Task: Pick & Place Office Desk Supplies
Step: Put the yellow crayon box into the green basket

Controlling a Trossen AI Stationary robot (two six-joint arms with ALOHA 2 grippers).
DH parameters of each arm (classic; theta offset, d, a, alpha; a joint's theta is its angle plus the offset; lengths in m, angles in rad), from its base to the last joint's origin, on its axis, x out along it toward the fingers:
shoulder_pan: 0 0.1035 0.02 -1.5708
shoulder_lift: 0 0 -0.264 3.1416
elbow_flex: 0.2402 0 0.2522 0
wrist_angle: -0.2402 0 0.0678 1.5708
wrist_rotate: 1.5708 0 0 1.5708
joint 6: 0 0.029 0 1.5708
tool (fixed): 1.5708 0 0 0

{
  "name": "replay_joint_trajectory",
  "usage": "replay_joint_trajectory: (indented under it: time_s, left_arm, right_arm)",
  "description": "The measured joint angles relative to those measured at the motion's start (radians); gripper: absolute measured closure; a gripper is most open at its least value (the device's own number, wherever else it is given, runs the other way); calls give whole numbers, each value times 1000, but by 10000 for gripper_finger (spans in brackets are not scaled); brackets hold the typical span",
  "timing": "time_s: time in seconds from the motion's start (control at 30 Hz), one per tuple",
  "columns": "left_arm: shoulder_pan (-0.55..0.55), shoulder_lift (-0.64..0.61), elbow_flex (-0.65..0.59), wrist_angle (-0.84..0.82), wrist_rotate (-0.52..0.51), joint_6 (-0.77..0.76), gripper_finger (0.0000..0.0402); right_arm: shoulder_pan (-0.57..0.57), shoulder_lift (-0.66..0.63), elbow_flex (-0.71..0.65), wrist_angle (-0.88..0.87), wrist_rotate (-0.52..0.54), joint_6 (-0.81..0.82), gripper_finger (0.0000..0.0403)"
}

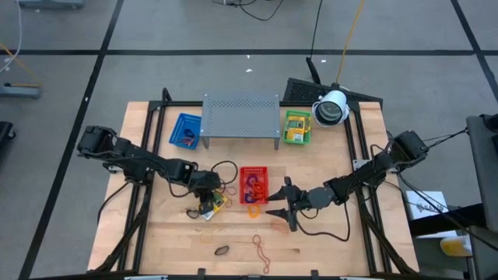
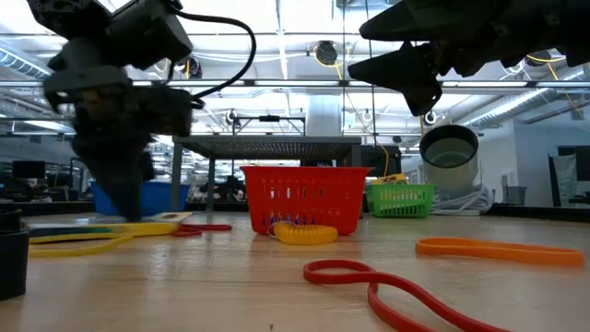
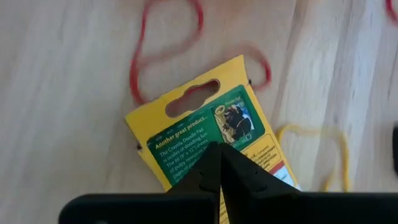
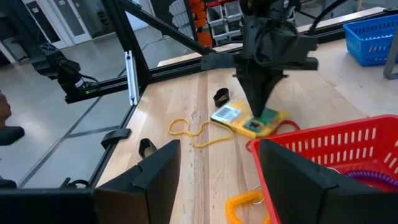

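Note:
A flat yellow-and-green packet (image 3: pixel 205 124) lies on the table left of the red basket (image 1: pixel 254 184), over a red rubber band (image 3: pixel 165 50). My left gripper (image 3: pixel 219 149) is shut and points steeply down onto the packet (image 4: pixel 261 121). The packet has a white label (image 4: pixel 225 114) on it. My right gripper (image 1: pixel 286 204) hovers open just right of the red basket, level, with nothing between its fingers (image 4: pixel 155 180). Loose rubber bands lie around, among them a yellow one (image 4: pixel 193 134) and a coiled orange one (image 1: pixel 254 210). My left gripper's shut fingertips meet the packet's printed green face (image 3: pixel 208 140) near its middle, slanting down from above. The packet lies flat on the table. Whether the tips press on it or only just reach it, I cannot tell.
A grey perforated rack (image 1: pixel 241 117) stands at the back, with a blue basket (image 1: pixel 185 130) to its left and a green basket (image 1: pixel 297 127) holding packets to its right. Bands (image 1: pixel 222 250) (image 1: pixel 261 250) lie near the front edge. Black bands (image 4: pixel 221 96) lie by the packet.

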Motion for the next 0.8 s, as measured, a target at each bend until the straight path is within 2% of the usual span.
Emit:
replay_joint_trajectory:
  time_s: [0.1,0.27,0.43,0.63,0.8]
  left_arm:
    - [7,-73,15,-75,1,37,396]
    - [26,-198,67,-193,-104,82,395]
    - [46,-305,76,-184,-140,111,395]
    - [88,-358,76,-225,-136,135,394]
    - [129,-334,76,-282,-132,195,374]
  right_arm:
    - [0,0,0,0,0,-10,195]
    - [0,0,0,0,0,-40,195]
    - [0,0,0,-4,0,-76,195]
    - [0,0,0,-47,1,-118,195]
    - [0,0,0,-46,31,-195,195]
